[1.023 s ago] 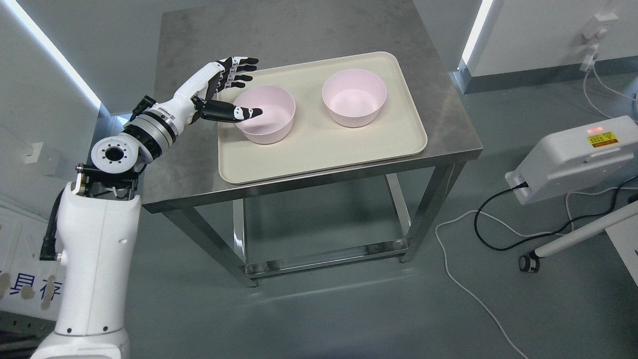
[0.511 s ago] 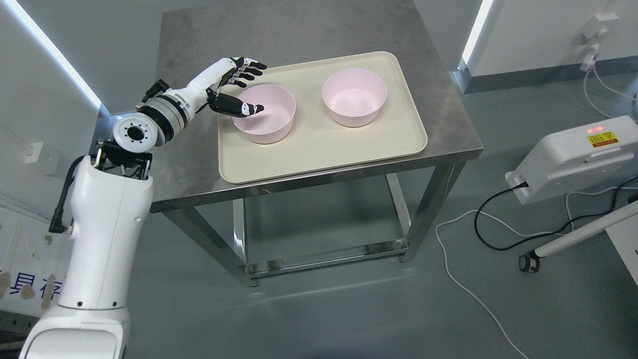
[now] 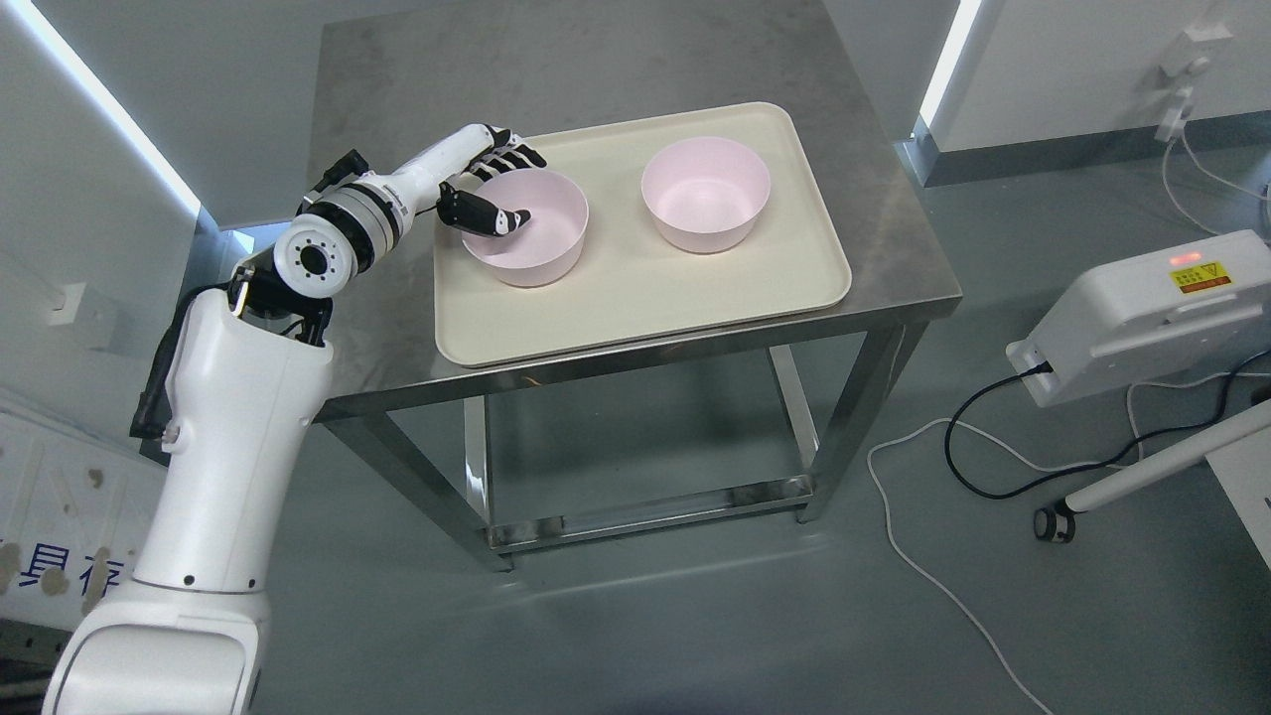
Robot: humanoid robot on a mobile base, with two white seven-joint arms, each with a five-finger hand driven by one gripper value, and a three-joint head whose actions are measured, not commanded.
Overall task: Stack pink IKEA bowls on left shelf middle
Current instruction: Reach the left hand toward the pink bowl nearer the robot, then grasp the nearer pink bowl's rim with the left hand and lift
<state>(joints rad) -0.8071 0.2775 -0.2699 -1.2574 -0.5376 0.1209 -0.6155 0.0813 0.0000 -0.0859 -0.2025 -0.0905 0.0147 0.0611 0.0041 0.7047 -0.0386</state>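
Overhead, the left hand [image 3: 489, 189] is set astride the rim of the nine-o'clock bowl [image 3: 526, 238] on the tray [image 3: 635, 288], thumb inside, not yet clamped, readied for lifting.

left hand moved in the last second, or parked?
Yes. The left hand has dropped and closed in on the left pink bowl, which sits unmoved on the tray. The thumb now dips inside the rim, the fingers outside behind it.
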